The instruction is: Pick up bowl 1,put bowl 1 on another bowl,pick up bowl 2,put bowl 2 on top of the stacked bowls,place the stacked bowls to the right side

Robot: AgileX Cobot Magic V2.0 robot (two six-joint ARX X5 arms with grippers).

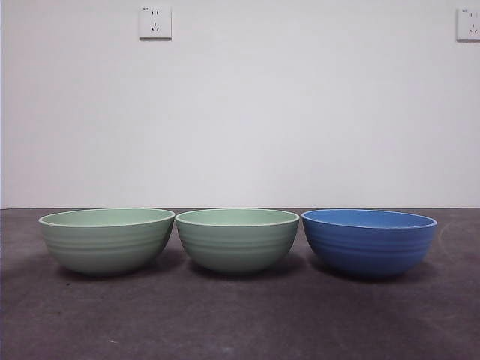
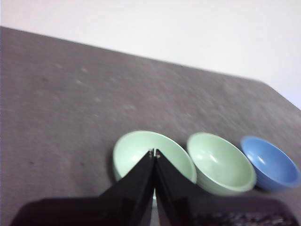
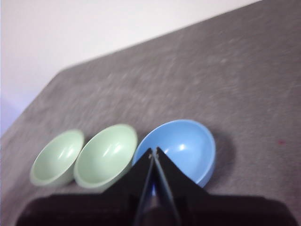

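Three ribbed bowls stand in a row on the dark table. A pale green bowl (image 1: 106, 239) (image 2: 141, 153) (image 3: 57, 157) is on the left, a second pale green bowl (image 1: 237, 238) (image 2: 220, 162) (image 3: 106, 154) in the middle, and the blue bowl (image 1: 368, 241) (image 2: 271, 162) (image 3: 185, 145) on the right. All sit apart and upright, none stacked. My left gripper (image 2: 154, 153) hangs shut well short of the left green bowl. Well short of the blue bowl my right gripper (image 3: 153, 151) is shut too. Neither holds anything, and neither shows in the front view.
The grey table (image 1: 240, 322) runs to a white wall with two sockets (image 1: 155, 22) (image 1: 468, 24). Bare table lies in front of and behind the row of bowls.
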